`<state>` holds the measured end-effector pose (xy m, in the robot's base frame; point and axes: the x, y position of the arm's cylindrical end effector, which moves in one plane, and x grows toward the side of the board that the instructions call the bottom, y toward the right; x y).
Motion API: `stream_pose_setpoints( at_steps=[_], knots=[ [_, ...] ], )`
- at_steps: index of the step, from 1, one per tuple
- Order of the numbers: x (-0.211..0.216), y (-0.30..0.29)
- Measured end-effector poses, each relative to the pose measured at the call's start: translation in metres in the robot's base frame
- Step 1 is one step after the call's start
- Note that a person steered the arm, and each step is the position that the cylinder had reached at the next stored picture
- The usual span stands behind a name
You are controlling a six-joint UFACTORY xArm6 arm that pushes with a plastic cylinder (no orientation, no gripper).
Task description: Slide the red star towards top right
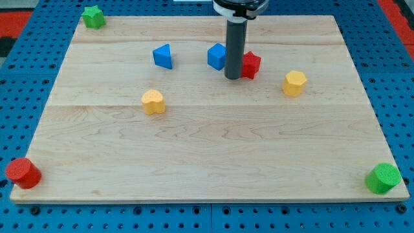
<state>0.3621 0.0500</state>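
Observation:
The red star (251, 64) lies on the wooden board (213, 149) a little right of centre near the view's top. My tip (232, 77) stands right against the star's left side, slightly below it. The rod hides part of the star's left edge and part of a blue cube (216, 56) just to the left of it.
A blue triangle (163, 56) lies left of the cube. A yellow heart (153, 101) is at centre left and a yellow hexagon (294, 83) right of the star. A green star (94, 16) sits at top left, a red cylinder (23, 173) at bottom left, a green cylinder (383, 178) at bottom right.

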Motion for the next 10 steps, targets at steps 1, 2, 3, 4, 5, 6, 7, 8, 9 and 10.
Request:
stream_pose_setpoints(
  at_steps=[1,2,3,4,5,6,7,8,9,10],
  knots=[
    [-0.037,0.001],
    [-0.050,0.002],
    [-0.043,-0.016],
    [-0.028,-0.017],
    [-0.027,0.003],
    [-0.027,0.049],
    [-0.029,0.081],
    [-0.048,0.085],
    [-0.069,0.057],
    [-0.072,0.052]
  ],
)
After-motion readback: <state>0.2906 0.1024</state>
